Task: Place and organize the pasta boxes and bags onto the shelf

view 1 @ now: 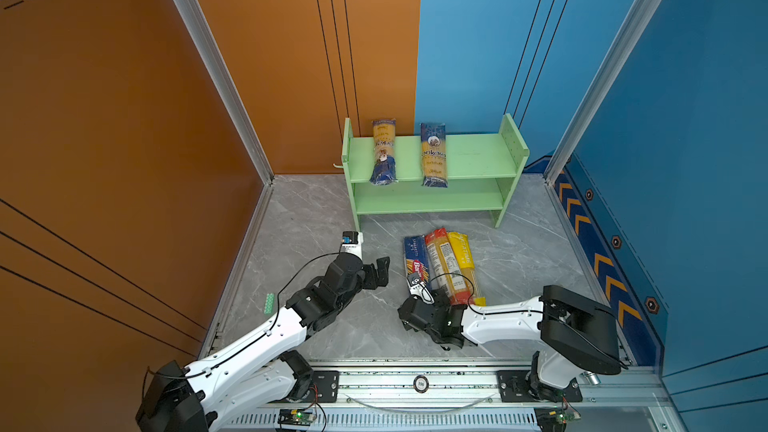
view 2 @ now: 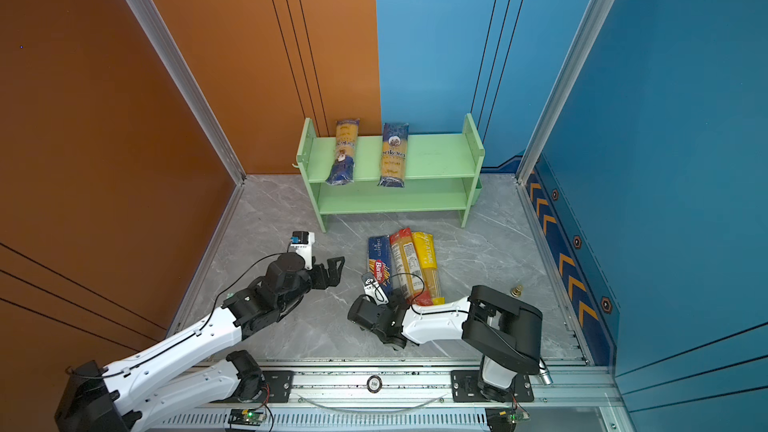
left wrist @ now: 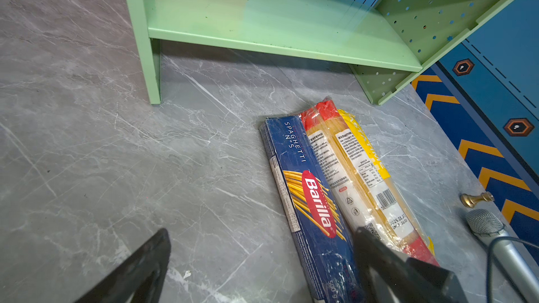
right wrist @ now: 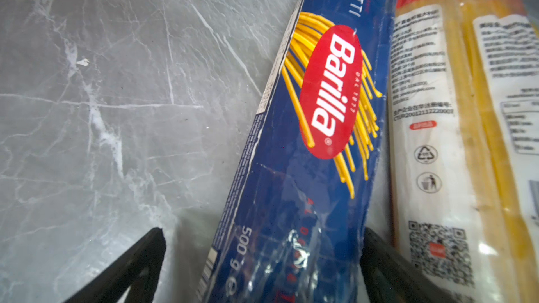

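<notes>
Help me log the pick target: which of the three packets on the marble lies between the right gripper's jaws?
The navy Barilla packet: the open right gripper straddles its near end; the red-ended packet and yellow-ended packet lie outside the jaws.

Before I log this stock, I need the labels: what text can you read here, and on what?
"Barilla": navy packet
"SPAGHETTI N°5": same packet
"500 g": same packet
"ankara": navy-topped packet on the shelf
"2025.01.31": red-ended packet, white label
Too blurred: yellow-ended packet lettering, all fine print.

Staged robot test cell, lab-like.
An orange wall panel (view 1: 104,118) and a blue wall panel (view 1: 706,118) in aluminium framing (view 1: 216,68) enclose a marble-look bench (view 1: 311,218); a slotted rail (view 1: 374,380) carries both arms.
</notes>
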You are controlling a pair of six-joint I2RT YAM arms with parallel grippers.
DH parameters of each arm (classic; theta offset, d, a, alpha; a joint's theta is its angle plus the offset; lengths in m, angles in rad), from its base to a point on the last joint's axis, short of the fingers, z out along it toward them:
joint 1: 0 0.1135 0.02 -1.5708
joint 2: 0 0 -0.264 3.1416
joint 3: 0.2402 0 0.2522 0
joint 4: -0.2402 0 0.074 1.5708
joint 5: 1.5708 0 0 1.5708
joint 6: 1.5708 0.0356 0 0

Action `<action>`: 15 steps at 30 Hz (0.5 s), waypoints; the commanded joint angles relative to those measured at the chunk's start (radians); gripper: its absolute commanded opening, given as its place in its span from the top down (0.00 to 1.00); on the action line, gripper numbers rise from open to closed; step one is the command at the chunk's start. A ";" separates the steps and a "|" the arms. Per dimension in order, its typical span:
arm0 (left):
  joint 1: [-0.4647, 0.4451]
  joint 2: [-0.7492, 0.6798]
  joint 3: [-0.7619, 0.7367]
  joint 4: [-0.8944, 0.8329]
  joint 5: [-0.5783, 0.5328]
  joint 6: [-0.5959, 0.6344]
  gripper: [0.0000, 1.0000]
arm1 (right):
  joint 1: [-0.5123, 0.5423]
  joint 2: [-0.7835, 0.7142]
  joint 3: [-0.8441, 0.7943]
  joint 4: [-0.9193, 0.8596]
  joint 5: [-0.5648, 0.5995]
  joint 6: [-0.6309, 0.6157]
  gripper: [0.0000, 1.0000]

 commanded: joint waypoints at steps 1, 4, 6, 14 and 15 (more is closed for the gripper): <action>-0.005 -0.009 0.028 -0.018 -0.019 0.019 0.02 | -0.004 0.017 0.029 -0.039 -0.014 0.027 0.02; -0.002 -0.008 0.035 -0.021 -0.017 0.024 0.02 | -0.014 0.013 0.029 -0.058 -0.010 0.054 0.02; -0.002 -0.007 0.040 -0.027 -0.015 0.029 0.02 | -0.027 0.007 0.029 -0.068 -0.017 0.079 0.02; -0.002 -0.008 0.041 -0.023 -0.015 0.027 0.02 | -0.052 0.024 0.045 -0.109 -0.034 0.189 0.05; -0.002 -0.008 0.041 -0.022 -0.015 0.026 0.02 | -0.054 0.031 0.050 -0.116 -0.033 0.197 0.05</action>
